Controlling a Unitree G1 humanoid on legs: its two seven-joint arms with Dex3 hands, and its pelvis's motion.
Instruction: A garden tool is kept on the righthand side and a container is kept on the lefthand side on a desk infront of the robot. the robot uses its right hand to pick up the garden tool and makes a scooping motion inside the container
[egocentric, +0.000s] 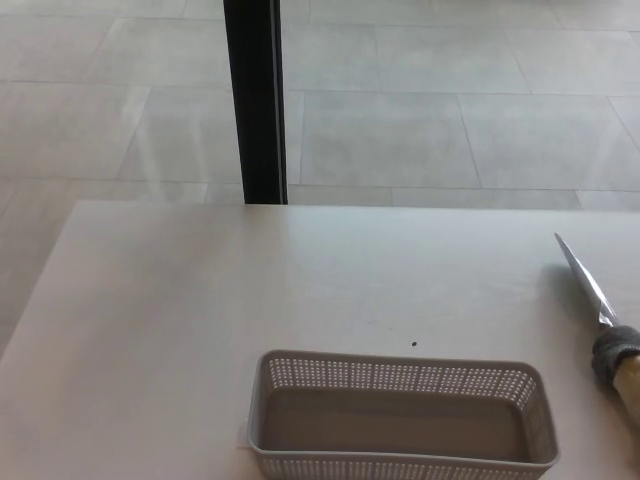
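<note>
A grey perforated plastic container (400, 415) stands empty at the near edge of the white desk (200, 300), a little right of centre. The garden tool (600, 320), a narrow metal blade with a dark collar and a pale handle, is at the far right of the picture, blade pointing away and to the left. Its handle runs out of the frame at the right edge. No hand of mine shows, so I cannot see whether anything holds the tool or whether it lies on the desk.
A black vertical post (255, 100) stands behind the desk's far edge, with a tiled floor (450, 100) beyond. A tiny dark speck (414, 345) lies on the desk just beyond the container.
</note>
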